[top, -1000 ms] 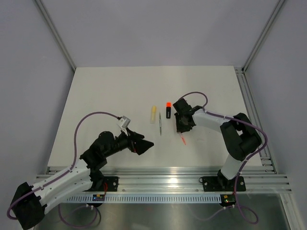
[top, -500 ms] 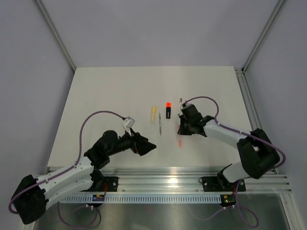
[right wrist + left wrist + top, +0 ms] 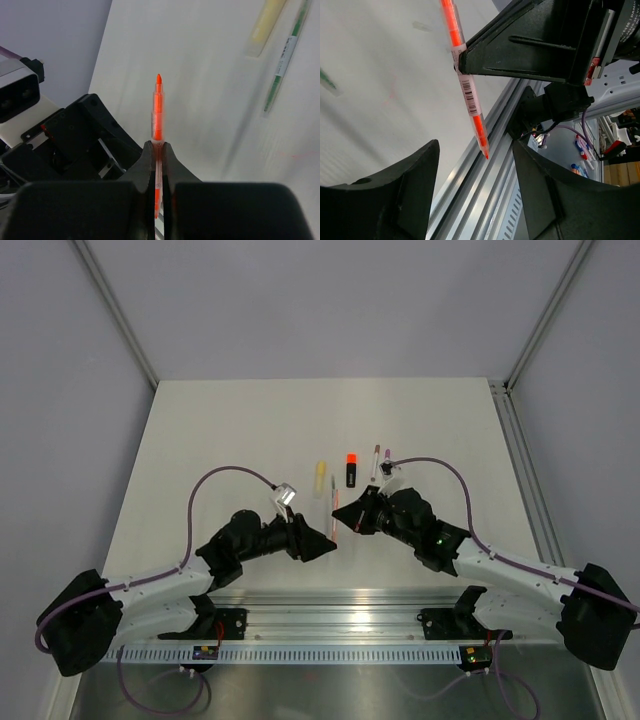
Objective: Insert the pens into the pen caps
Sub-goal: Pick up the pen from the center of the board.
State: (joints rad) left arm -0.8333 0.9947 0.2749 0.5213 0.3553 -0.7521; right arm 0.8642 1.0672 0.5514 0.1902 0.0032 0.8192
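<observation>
Your right pincer [image 3: 157,150] has swung in toward the left arm and stays clamped on the orange-red pen [image 3: 158,107] above the table [image 3: 200,440]. Your left pincer [image 3: 475,150] stands with jaws apart, with the pen's tip facing its gap.

Pens [image 3: 351,474] side by side on table [image 3: 210,440]

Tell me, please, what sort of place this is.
Likely a robotics lab test cell: a white table edged with aluminium rails, and plain pale enclosure walls.
</observation>
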